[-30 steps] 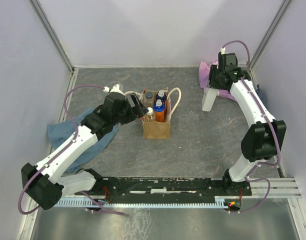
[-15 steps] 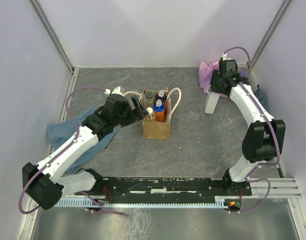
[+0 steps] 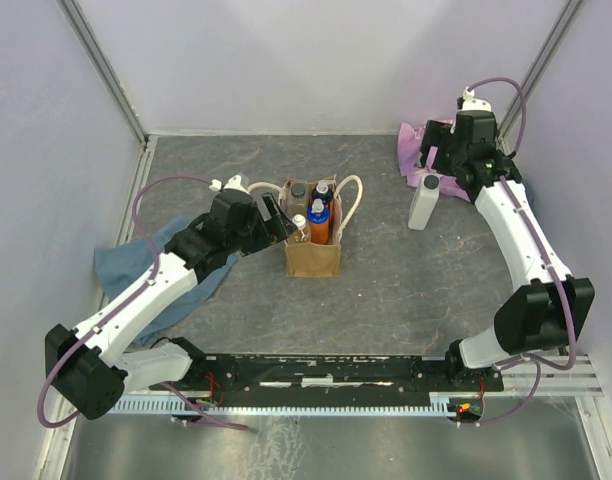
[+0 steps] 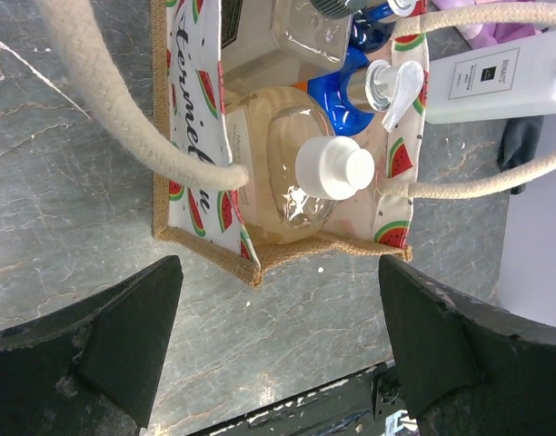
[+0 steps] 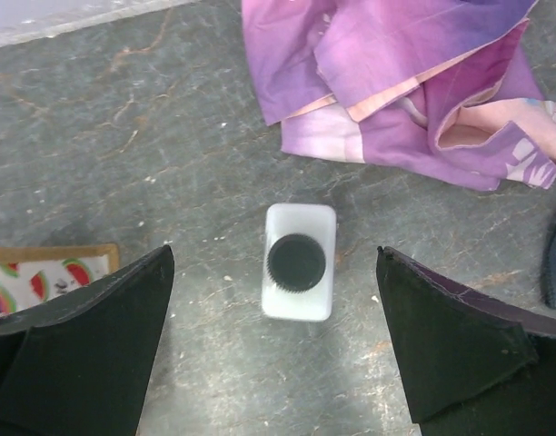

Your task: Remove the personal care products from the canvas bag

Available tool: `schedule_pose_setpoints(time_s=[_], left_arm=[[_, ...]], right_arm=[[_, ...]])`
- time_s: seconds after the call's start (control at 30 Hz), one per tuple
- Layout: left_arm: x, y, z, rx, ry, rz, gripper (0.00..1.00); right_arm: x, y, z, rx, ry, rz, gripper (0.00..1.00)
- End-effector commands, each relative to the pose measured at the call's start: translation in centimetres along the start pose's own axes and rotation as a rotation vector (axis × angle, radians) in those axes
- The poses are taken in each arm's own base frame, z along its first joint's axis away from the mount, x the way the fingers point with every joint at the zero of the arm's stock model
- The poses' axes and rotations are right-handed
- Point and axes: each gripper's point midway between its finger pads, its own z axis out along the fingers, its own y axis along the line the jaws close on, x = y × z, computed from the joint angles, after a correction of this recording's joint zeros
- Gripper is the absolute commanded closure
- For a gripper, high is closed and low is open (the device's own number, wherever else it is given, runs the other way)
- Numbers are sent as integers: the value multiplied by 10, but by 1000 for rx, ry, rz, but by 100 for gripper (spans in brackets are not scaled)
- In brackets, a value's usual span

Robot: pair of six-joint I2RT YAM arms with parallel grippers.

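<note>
One product is out: the white bottle (image 3: 423, 202) stands upright on the table, near the purple cloth (image 3: 416, 143) and well apart from the canvas bag (image 3: 312, 258). The right gripper (image 5: 274, 263) hovers above it, jaws spread, holding nothing.

The bag is upright and holds at least four items: a white-capped clear bottle (image 4: 332, 168), a pump bottle (image 4: 392, 86), a blue-capped orange bottle (image 3: 318, 220) and a dark-capped bottle (image 3: 299, 192). The left gripper (image 4: 280, 272) faces the bag's mouth, jaws wide, empty.

Judgement: most of the unloading is left.

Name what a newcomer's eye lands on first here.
The tan canvas bag mid-table, packed with upright bottles, the left tool open beside it. To the right, a white bottle stands alone by the purple cloth, the open right tool above it.
</note>
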Motion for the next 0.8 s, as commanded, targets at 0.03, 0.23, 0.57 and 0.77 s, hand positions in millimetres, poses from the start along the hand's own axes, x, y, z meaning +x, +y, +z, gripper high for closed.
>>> schedule_pose_setpoints(time_s=[0.03,0.23,0.57,0.77], left_arm=[[-1,-8,0,31,-11,-38,5],[-30,-4,-5,-34,-120,9,5],[-69,-56,-10,64,-162,53,15],[-70,-72,0,99,-129,58,23]], right_arm=[[-31,62,-61,-235,-83,-3,0],[-25,161,-119,-524,-51,-130,9],[17,230,-115,-720,155,-148,2],[76,254,-88,-757,332,-149,0]])
